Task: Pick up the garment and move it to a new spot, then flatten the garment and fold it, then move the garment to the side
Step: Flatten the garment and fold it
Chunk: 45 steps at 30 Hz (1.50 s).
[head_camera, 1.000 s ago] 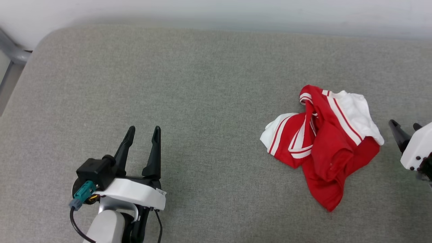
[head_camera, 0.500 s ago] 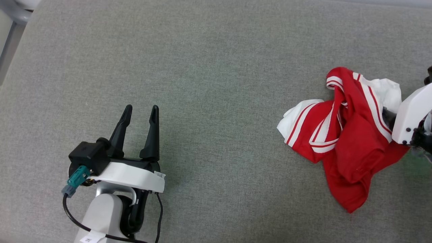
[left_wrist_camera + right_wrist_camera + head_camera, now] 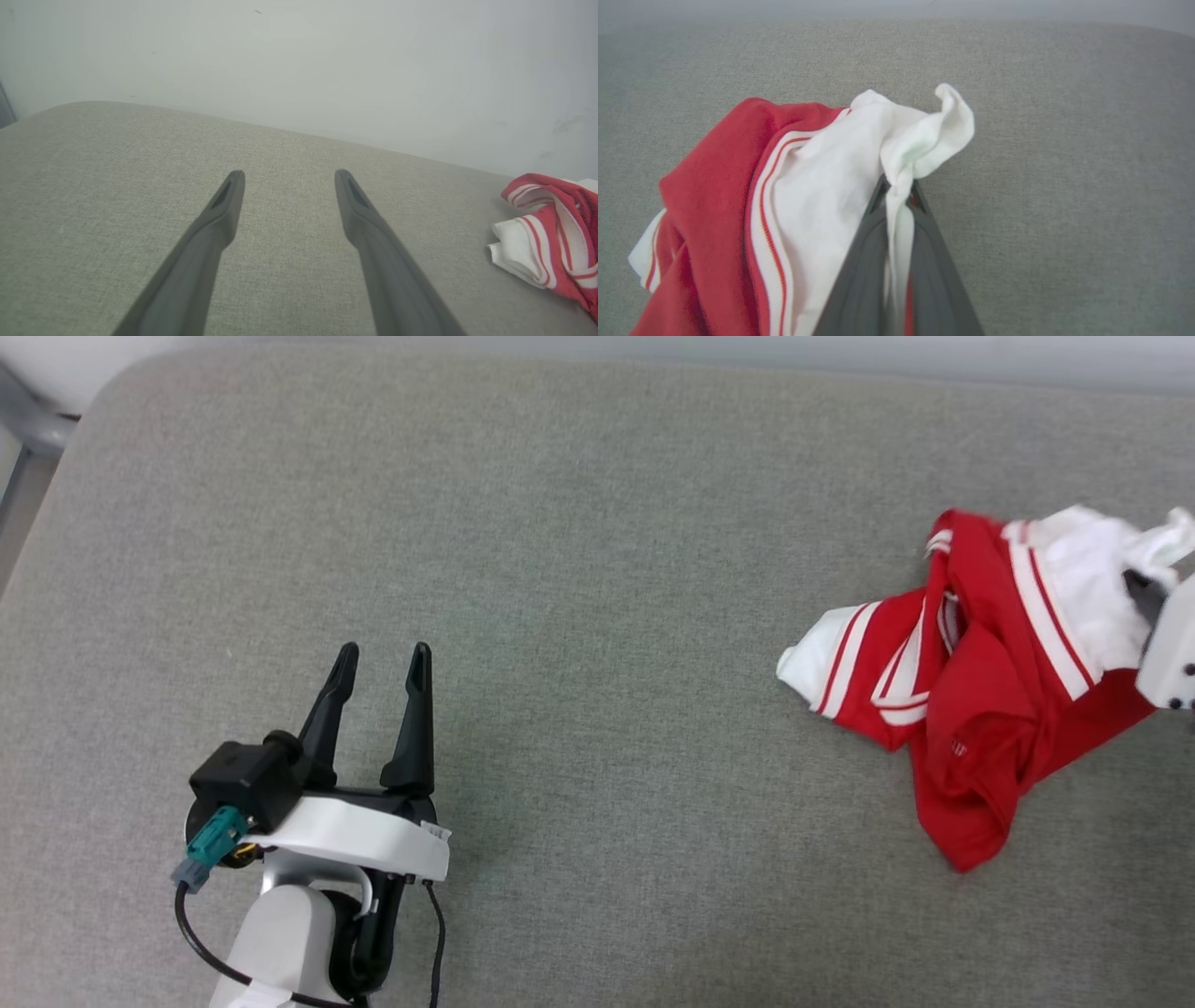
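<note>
Early days, by the look of it. The shirt (image 3: 971, 709) sits in a crumpled heap on the grey cushion (image 3: 579, 541), far over on the robot's right. The red body is bunched up, the striped trim is twisted, and one white sleeve pokes out toward the middle. Can't see any lettering.

The right claw (image 3: 899, 186) is pressed together w/ a fold of the other white sleeve pinched between its fingers. Its wrist cam shows cloth squeezed up past the tips and flopping over. Most of the shirt looks to be resting on the cushion. Can't tell if anything besides the pinched bit is off the surface.

The left claw (image 3: 384, 651) is spread wide w/ nothing in it. It hovers over bare cushion well apart from the shirt, fingers pointing toward the wall (image 3: 299, 60).

Done, I'd say: just the grip for the pick-up. Not yet done: lift & carry to a new spot (plenty of bare cushion in the middle), spread flat, fold, move aside, i.e. nearly everything. With one pinch on a sleeve, the rest will prob dangle when raised. That's fine for moving, but flattening will likely want the left claw too.
</note>
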{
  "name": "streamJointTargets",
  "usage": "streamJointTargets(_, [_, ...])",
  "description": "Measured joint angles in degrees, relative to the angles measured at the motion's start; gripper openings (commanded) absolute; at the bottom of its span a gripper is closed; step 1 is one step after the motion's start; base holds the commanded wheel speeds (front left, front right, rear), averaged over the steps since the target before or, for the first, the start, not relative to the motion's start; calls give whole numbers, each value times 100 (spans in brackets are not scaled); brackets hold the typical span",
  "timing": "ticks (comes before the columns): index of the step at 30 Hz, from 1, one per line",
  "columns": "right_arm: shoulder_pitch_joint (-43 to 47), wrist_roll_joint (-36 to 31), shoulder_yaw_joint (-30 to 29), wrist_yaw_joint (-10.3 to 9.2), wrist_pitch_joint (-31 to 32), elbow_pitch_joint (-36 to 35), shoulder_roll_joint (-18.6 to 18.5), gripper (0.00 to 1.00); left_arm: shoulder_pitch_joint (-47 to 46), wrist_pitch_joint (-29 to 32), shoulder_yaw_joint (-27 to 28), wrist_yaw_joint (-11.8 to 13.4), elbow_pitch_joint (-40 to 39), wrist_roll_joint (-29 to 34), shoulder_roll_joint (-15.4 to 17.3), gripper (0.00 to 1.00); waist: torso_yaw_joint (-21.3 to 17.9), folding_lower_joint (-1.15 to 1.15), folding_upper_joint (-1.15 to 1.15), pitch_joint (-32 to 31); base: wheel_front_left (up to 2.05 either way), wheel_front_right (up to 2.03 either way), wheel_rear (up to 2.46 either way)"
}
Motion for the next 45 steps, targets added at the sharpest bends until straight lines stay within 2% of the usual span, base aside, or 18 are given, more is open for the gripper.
streamJointTargets(6, [837,-142,-829,-2,142,-864,94,0,179,0,36,-12,40,30,-13,100,-194,0,0,-331,0,0,0])
streamJointTargets(13, [2271,-186,-1838,-2,196,-1410,917,0,292,0,36,-9,65,48,-35,100,-389,0,0,-583,0,0,0])
streamJointTargets(18, [3017,-16,-2108,-1,18,-1289,1374,0,404,0,62,11,87,45,-35,100,-464,0,0,-710,0,0,0])
streamJointTargets(19, [3106,-7,-2117,-2,-107,-1239,1411,15,412,0,63,25,88,45,-33,100,-479,0,0,-729,0,0,0])
streamJointTargets(20, [3172,-3,-2107,-1,-260,-1199,1432,51,432,0,65,35,91,45,-31,100,-494,0,0,-746,0,0,0])
streamJointTargets(21, [3203,13,-2103,-2,-464,-1167,1452,100,463,0,66,36,92,44,-24,100,-508,0,0,-764,0,0,0])
streamJointTargets(29, [3307,36,-1912,-1,-2875,-1065,1481,100,631,55,20,71,110,38,24,100,-504,-1,0,-1035,0,0,0])
streamJointTargets(33, [3485,103,-1639,-2,-3740,-1058,1489,100,746,96,11,107,77,21,44,100,-477,0,0,-1204,0,0,0])
streamJointTargets(39, [3682,104,-1346,-1,-4107,-1224,1491,100,911,174,1,187,-18,8,69,100,-475,-1,0,-1402,0,0,0])
streamJointTargets(45, [3679,-76,-1074,-2,-3686,-1440,1491,100,980,226,-21,223,-116,-9,82,100,-486,-1,0,-1446,0,0,0])
